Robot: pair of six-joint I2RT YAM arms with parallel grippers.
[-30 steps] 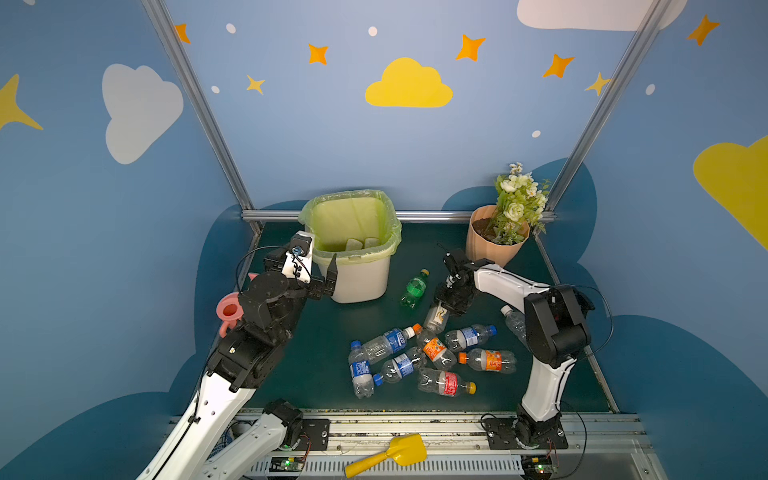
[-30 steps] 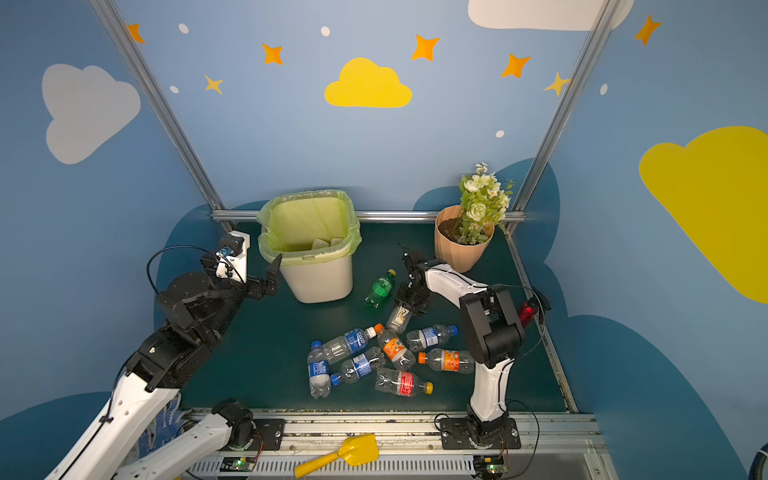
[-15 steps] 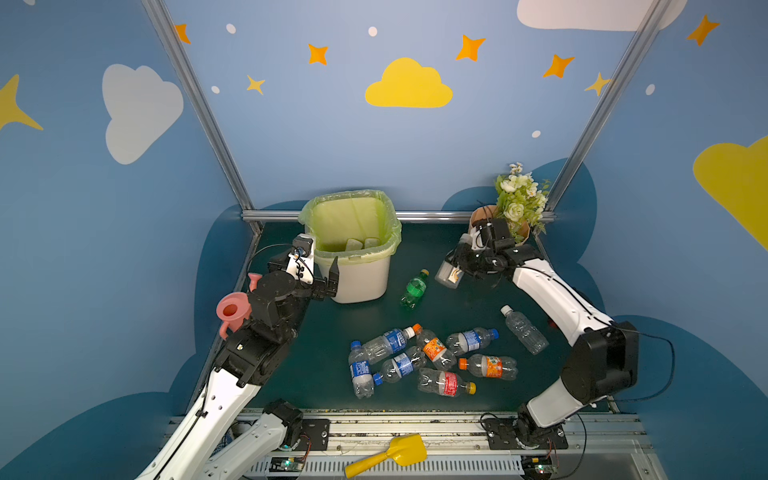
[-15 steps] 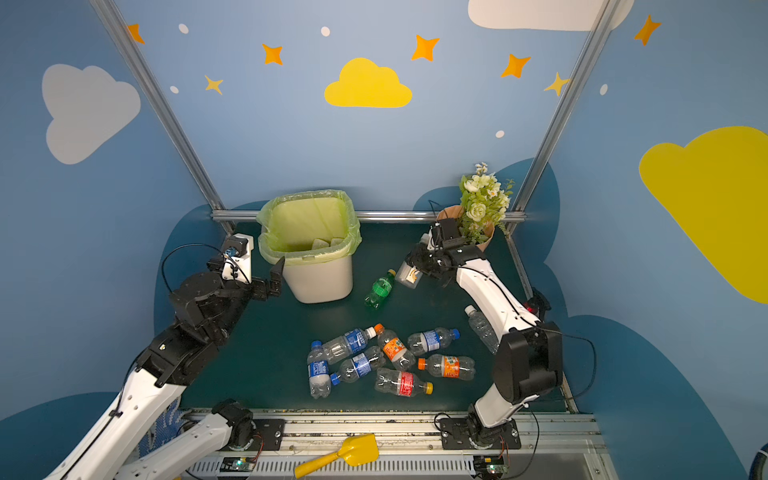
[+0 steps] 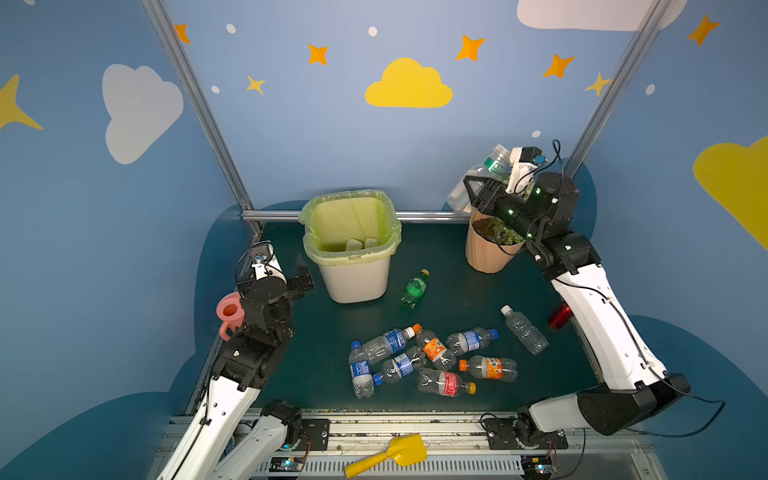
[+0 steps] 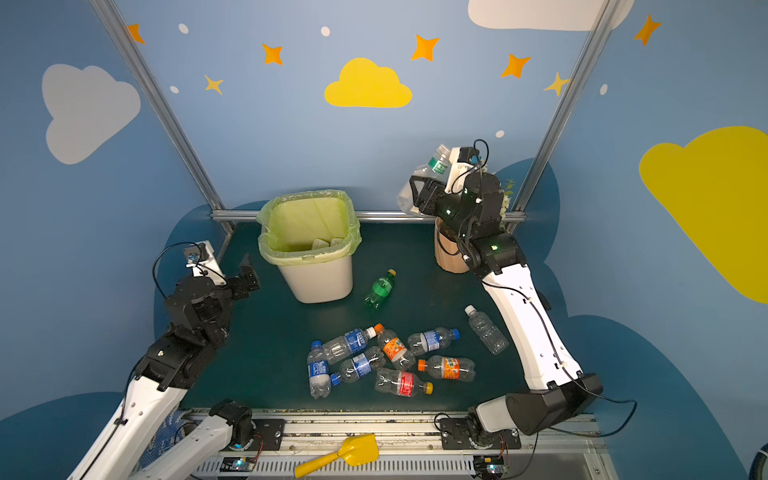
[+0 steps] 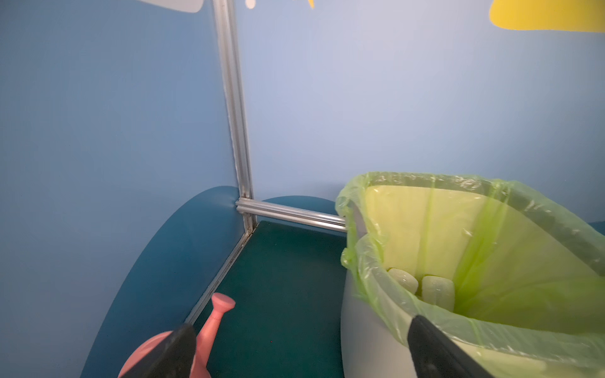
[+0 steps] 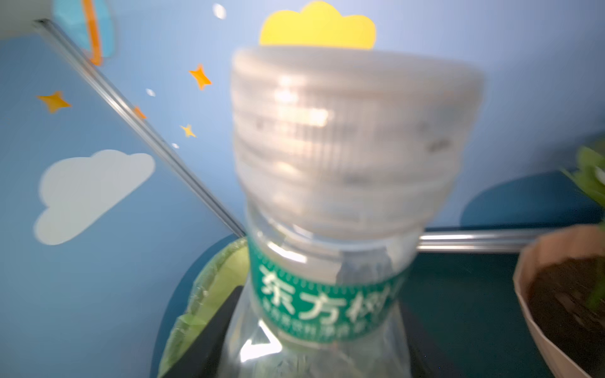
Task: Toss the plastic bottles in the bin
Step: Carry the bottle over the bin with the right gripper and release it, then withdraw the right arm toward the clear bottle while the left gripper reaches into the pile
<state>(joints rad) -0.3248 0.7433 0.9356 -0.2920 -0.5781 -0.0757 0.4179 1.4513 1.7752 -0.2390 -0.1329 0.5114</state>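
Note:
My right gripper (image 5: 469,195) is raised high at the back right, above the flower pot, shut on a clear plastic bottle with a green label (image 5: 484,170) (image 6: 428,170). In the right wrist view that bottle (image 8: 327,163) fills the frame between the black fingers (image 8: 216,327). The bin (image 5: 353,282), off-white with a light-green bag, stands at the back centre with two white bottles (image 5: 361,244) inside. My left gripper (image 5: 301,278) (image 7: 301,324) hangs open and holds nothing, just left of the bin. A green bottle (image 5: 414,287), a clear one (image 5: 524,330) and a pile of several (image 5: 432,361) lie on the table.
A peach flower pot (image 5: 486,253) stands under my right gripper. A pink watering can (image 5: 230,311) sits at the left edge beside my left arm. A red spray bottle (image 5: 559,316) shows behind the right arm. A yellow scoop (image 5: 390,455) lies on the front rail.
My right arm has lifted the green-labelled bottle off the table near the pile and carried it up and back, above the pot. The left arm has drawn back slightly, still open.

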